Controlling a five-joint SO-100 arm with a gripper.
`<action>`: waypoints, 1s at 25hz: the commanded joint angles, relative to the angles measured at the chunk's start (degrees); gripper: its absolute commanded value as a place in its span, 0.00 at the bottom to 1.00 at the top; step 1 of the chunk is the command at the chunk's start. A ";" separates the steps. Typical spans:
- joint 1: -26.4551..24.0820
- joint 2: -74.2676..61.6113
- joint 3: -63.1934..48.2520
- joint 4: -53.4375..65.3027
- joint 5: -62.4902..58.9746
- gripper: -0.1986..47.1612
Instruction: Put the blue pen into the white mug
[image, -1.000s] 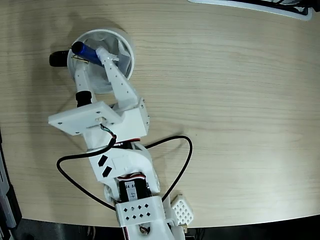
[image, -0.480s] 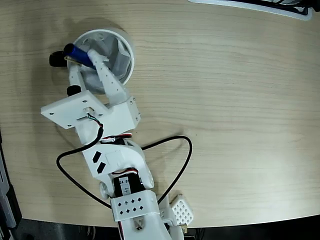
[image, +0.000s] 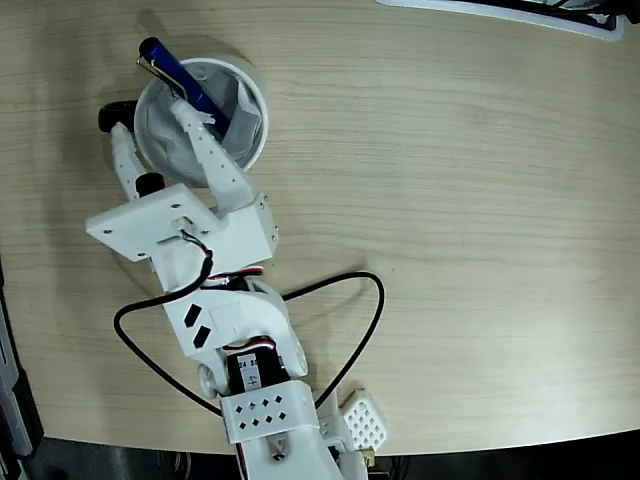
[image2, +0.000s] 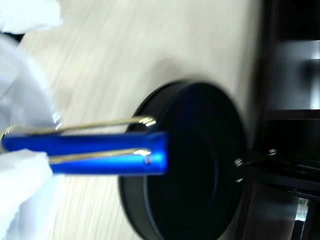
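Fixed view: white mug (image: 246, 128) sits upper left on the wooden worktop (image: 450, 180), black handle (image: 112, 115) sticking out left. Blue pen (image: 178, 78) leans in the mug, capped end over the upper-left rim, lower end down in the paper lining. Gripper (image: 152, 130) spread wide, one finger outside the mug's left rim, the other over its opening; holds nothing. Wrist view: blurred pen (image2: 95, 152) runs horizontally, gold clip (image2: 100, 124) up, across a round black object (image2: 200, 165).
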 joint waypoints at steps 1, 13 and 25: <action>0.00 6.24 -0.70 -2.20 7.38 0.21; 9.32 28.92 0.53 9.14 44.12 0.00; 25.75 42.98 -2.46 68.12 77.70 0.00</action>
